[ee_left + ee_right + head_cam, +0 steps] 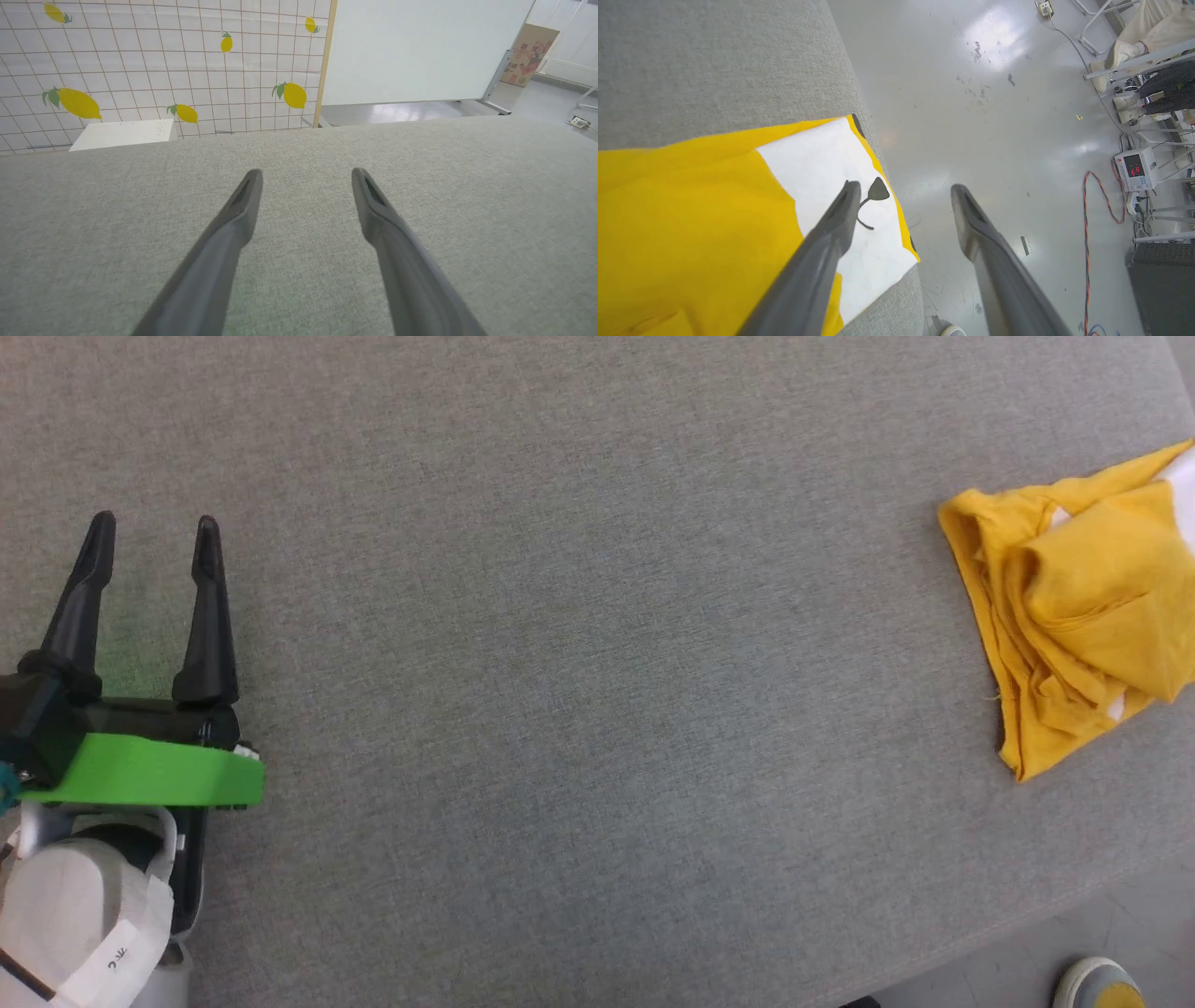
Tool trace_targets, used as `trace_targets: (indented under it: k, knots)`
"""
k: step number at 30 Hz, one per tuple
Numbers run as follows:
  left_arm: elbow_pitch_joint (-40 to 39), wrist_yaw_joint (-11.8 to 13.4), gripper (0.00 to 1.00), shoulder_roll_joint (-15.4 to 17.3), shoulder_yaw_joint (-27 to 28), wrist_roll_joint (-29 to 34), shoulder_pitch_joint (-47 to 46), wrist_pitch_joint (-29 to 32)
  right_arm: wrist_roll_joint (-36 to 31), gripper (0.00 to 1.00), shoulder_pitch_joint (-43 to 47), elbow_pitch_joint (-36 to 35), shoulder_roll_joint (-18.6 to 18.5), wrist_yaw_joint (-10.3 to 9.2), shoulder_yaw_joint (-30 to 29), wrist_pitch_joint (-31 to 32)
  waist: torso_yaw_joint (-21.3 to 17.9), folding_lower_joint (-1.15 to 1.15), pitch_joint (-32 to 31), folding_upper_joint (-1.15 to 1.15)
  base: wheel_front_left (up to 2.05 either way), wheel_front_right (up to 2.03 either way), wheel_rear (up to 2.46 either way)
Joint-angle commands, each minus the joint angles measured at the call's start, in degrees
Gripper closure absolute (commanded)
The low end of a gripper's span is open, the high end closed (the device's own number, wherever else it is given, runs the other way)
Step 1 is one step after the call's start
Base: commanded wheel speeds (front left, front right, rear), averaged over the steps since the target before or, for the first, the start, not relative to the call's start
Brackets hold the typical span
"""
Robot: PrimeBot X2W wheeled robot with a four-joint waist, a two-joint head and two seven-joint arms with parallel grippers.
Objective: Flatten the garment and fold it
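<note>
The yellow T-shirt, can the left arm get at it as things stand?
Probably not without a long reach: the left gripper, jaws open, sits across the table from the T-shirt, with only bare grey surface between.

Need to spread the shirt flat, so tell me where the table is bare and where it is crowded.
The wide grey stretch of the table between the left pincer and the garment is bare. Crowded: the right end, where the garment lies bunched at the table's edge, the open right pincer by its white patch.
</note>
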Motion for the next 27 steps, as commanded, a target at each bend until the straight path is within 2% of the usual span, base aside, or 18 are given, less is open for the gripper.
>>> trace_targets:
  k: [1, 4, 10, 14, 15, 16, 19, 27]
  knots:
    - [-0.02, 0.36, 0.00, 0.44, 0.36, 0.01, 0.30, -0.29, -0.22, 0.00, -1.22, 0.24, 0.04, -0.11, -0.19, -0.99, -0.13, -0.01, -1.08, 0.00, 0.00, 0.00, 0.00]
    - [0.74, 0.74, 0.00, 0.00, 0.62, -0.40, 1.03, -1.17, 1.34, 0.00, -2.65, -0.57, 0.23, -0.11, -0.21, -3.79, -0.03, -0.01, -3.17, 0.00, 0.00, 0.00, 0.00]
    - [3.58, 1.44, 0.00, -1.80, 0.97, -1.73, 2.95, -4.02, 6.19, 0.00, -4.94, -6.96, -0.22, -0.11, 5.36, -11.79, 1.49, -0.01, -9.37, 0.00, 0.00, 0.00, 0.00]
    - [5.52, 2.10, 0.00, -3.27, 1.33, -2.55, 4.41, -6.07, 10.20, 0.00, -5.62, -13.29, 2.04, -0.11, 9.15, -16.33, 3.44, -0.01, -14.14, 0.00, 0.00, 0.00, 0.00]
    - [5.97, 2.30, 0.00, -3.68, 1.43, -2.79, 4.87, -6.46, 11.55, 0.00, -5.71, -15.10, 3.11, -0.11, 10.32, -17.73, 4.11, -0.01, -15.38, 0.00, 0.00, 0.00, 0.00]
    - [6.95, 2.65, 0.00, -4.58, 1.74, -3.36, 5.87, -7.37, 14.48, 0.00, -5.27, -19.60, 5.93, -0.11, 13.44, -21.32, 6.04, -0.01, -18.23, 0.00, 0.00, 0.00, 0.00]
    - [7.70, 3.01, 0.00, -5.48, 2.04, -3.80, 6.59, -8.16, 17.46, 0.00, -4.17, -23.20, 10.05, -0.11, 15.03, -25.99, 8.61, -0.01, -20.96, 0.00, 0.00, 0.00, 0.00]
    - [9.03, 3.28, 0.00, -6.81, 1.50, -3.91, 7.55, -8.97, 18.74, 0.00, 2.11, -25.76, 19.64, -0.11, 19.06, -36.05, 15.45, -0.01, -26.38, 0.00, 0.00, 0.00, 0.00]
